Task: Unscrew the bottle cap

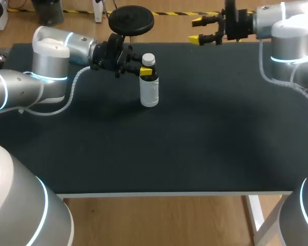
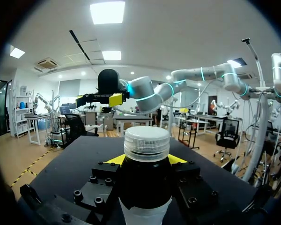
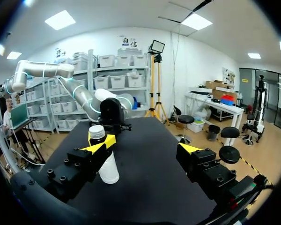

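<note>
At twelve o'clock from the table's middle, bottle [image 1: 149, 89]: is standing on the dark table [image 1: 195, 148], toward the far edge; white body below, dark shoulder above.
Cap [image 1: 148, 59]: white ribbed screw cap, sitting on the neck and looking fully screwed on; nothing is touching it.
Left gripper [image 1: 142, 72]: is coming in from the bottle's nine o'clock, its fingers [image 2: 113, 160] pressing the dark shoulder just under the cap from two sides, so it is clamping the bottle.
Right gripper [image 1: 196, 31]: is hanging at the bottle's one o'clock, well apart from it, over the table's far edge; its fingers are standing wide apart with nothing between them.
Step in hand: by my judgement, the bottle is being braced for the twist; the unscrewing itself is not yet begun.
Next move: the right gripper is probably needing to travel to the cap, centre on it, close on the ribbed rim only, and turn about the bottle's axis while the left is keeping the body from spinning.
Long axis: is running vertically; no tilt is showing.
Pointing: cap end is facing straight up, base down on the table.
</note>
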Controlling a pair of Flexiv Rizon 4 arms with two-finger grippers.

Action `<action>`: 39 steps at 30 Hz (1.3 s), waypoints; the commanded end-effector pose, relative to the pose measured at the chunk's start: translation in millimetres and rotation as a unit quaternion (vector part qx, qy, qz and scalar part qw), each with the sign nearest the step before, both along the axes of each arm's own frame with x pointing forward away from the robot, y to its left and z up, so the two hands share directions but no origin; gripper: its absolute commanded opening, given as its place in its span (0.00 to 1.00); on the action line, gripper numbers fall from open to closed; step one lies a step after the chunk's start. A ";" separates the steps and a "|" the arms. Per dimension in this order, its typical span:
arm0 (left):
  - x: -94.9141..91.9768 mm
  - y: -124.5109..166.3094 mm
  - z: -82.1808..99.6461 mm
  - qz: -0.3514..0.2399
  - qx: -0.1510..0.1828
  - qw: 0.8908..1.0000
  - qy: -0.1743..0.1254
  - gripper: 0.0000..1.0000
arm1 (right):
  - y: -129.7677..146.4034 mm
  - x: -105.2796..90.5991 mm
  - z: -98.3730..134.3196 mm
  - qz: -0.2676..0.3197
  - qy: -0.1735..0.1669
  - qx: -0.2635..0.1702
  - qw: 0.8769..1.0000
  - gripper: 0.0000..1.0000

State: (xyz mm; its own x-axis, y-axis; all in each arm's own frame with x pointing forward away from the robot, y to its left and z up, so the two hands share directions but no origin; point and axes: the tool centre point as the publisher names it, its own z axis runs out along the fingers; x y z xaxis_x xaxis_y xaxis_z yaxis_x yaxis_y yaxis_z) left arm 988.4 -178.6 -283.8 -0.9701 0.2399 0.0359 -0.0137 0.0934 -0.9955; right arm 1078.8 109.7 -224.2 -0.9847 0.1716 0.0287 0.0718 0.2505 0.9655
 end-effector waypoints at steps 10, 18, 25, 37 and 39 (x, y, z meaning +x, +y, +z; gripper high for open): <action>2.2 0.2 -1.1 -0.003 -0.001 1.000 0.000 0.00 | 36.9 -16.4 -13.9 0.048 0.005 0.015 0.999 1.00; 2.2 0.2 -1.1 -0.003 -0.001 1.000 0.000 0.00 | 61.9 -31.2 -18.5 0.043 0.004 0.021 0.999 1.00; 2.2 0.2 -1.1 -0.003 -0.001 1.000 0.000 0.00 | 78.3 -40.3 -23.1 0.037 0.005 0.025 0.999 1.00; 2.2 0.2 -1.1 -0.003 -0.001 1.000 0.000 0.00 | 93.3 -52.6 -24.0 0.049 0.008 0.039 0.998 1.00; 2.2 0.2 -1.1 -0.003 -0.001 1.000 0.000 0.00 | 95.8 -55.6 -24.2 0.050 0.008 0.039 0.998 1.00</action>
